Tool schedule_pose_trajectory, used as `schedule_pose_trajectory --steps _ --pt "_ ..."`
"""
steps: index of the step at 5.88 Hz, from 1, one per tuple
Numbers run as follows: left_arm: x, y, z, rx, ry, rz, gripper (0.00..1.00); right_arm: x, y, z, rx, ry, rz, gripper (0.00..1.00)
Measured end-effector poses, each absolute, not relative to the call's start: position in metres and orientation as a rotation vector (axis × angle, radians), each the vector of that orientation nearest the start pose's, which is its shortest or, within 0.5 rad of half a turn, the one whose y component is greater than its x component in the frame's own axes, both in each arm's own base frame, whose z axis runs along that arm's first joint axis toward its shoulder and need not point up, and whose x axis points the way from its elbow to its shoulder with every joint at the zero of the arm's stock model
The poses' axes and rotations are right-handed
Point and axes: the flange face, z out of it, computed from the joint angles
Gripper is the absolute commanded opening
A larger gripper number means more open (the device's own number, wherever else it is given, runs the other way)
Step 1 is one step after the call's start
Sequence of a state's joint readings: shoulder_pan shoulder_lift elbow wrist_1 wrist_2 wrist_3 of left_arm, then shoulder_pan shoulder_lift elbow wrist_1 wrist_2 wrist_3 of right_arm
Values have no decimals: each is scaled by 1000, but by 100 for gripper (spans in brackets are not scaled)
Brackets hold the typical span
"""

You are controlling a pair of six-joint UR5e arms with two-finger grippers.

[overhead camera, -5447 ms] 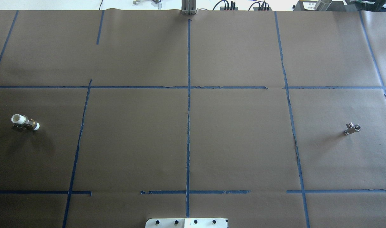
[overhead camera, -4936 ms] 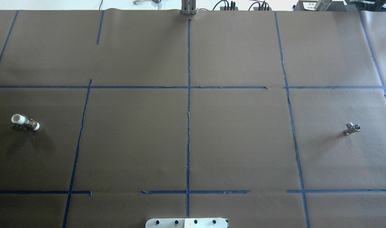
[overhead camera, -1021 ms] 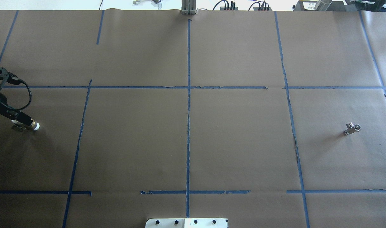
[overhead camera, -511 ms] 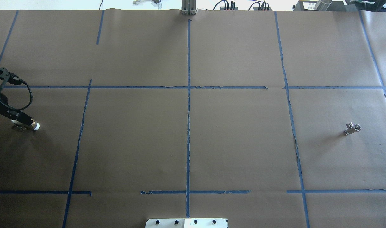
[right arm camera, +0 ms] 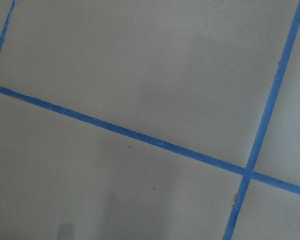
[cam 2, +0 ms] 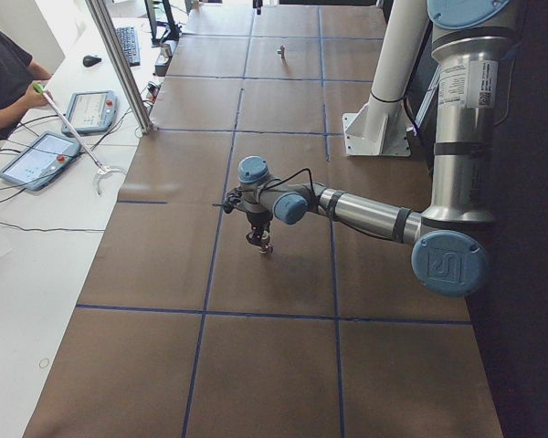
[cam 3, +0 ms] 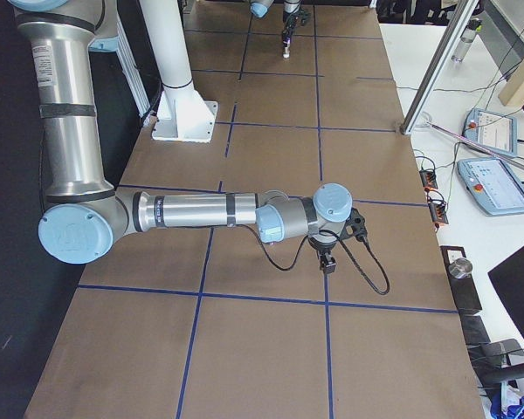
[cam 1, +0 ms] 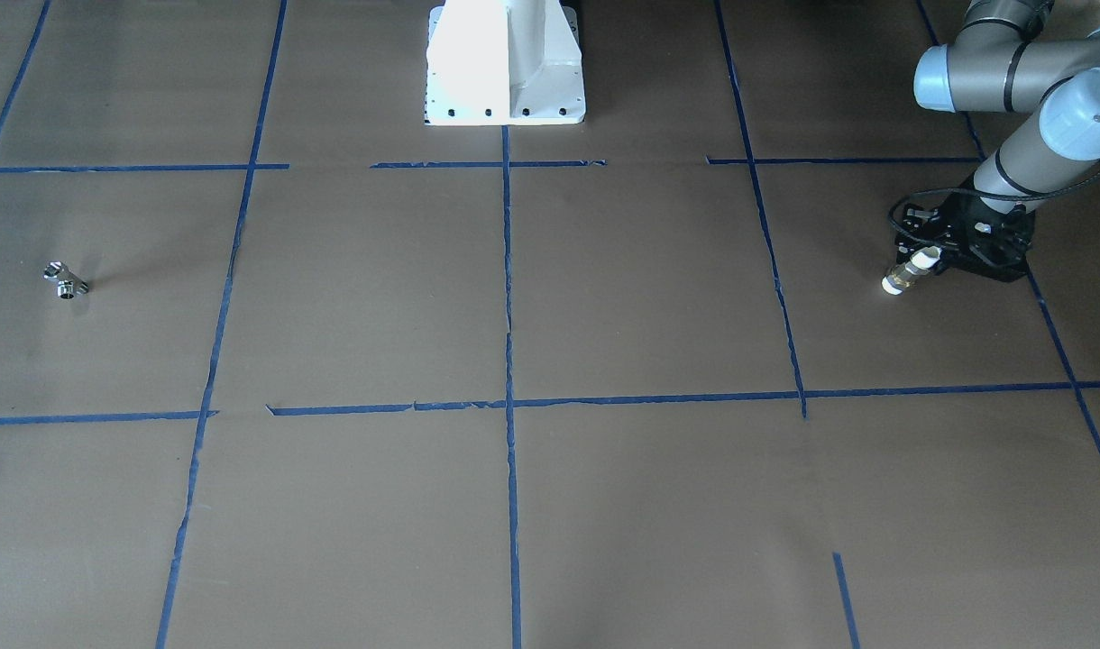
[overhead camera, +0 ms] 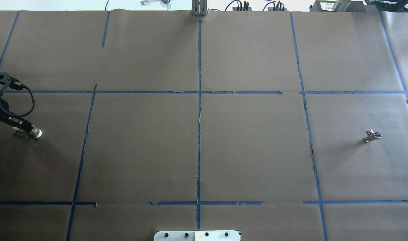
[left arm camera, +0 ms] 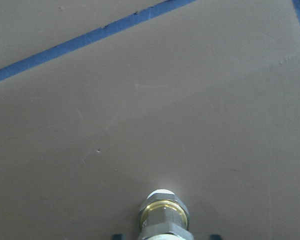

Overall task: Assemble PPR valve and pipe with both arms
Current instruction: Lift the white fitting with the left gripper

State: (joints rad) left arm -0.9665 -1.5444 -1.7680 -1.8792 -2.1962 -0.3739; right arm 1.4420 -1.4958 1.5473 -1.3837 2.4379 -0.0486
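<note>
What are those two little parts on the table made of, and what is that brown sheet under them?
Valve: a yellow ring that looks like brass on a greyish metal body, with a matte white tip, likely plastic. Small fitting: shiny silvery metal with bright glints, perhaps steel or chrome plating. Sheet: looks like brown paper, matte with faint scuffs.

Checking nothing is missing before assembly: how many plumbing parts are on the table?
2. A white-and-brass valve lies on the robot's far left, at the left gripper; a small metal fitting lies alone on its far right. Nothing seems hidden.
</note>
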Motion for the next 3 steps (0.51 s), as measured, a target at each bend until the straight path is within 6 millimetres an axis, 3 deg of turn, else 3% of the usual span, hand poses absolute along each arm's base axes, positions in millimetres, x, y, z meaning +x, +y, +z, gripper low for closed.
schedule_pose_trajectory --steps 1,3 --pt "223 -454 545 122 764 370 0 -12 -539 605 189 -874 -269 100" --pt "222 -453 534 134 775 361 0 -13 -539 605 187 -875 -269 100"
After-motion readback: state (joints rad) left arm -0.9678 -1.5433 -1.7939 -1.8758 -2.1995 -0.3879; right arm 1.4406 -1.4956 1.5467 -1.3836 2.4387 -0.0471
